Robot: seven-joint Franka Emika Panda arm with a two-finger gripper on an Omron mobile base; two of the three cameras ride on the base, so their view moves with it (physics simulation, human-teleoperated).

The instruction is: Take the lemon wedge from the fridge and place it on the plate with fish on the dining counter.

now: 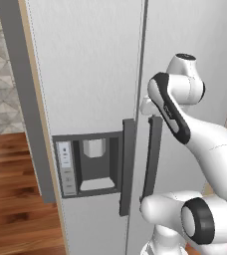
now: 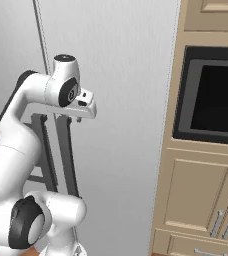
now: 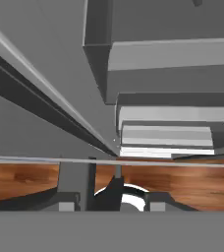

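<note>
The fridge [image 1: 95,64] fills the left base view, with both light grey doors closed and the dark dispenser panel [image 1: 88,164] in its left door. Two dark grey vertical handles run beside the door seam. My gripper [image 2: 74,120] sits at the top of the right door's handle [image 1: 152,159], pointing down along it. In the hand view its fingertips [image 3: 155,202] stand either side of that handle [image 3: 77,179]. The lemon wedge is hidden behind the closed doors. The plate with fish and the dining counter are out of view.
Beige cabinets with a dark built-in oven [image 2: 213,95] stand right of the fridge. Wooden floor [image 1: 13,199] lies left of the fridge, and a dark grey side panel [image 1: 26,99] edges it. My own arm [image 1: 205,144] crowds the space before the right door.
</note>
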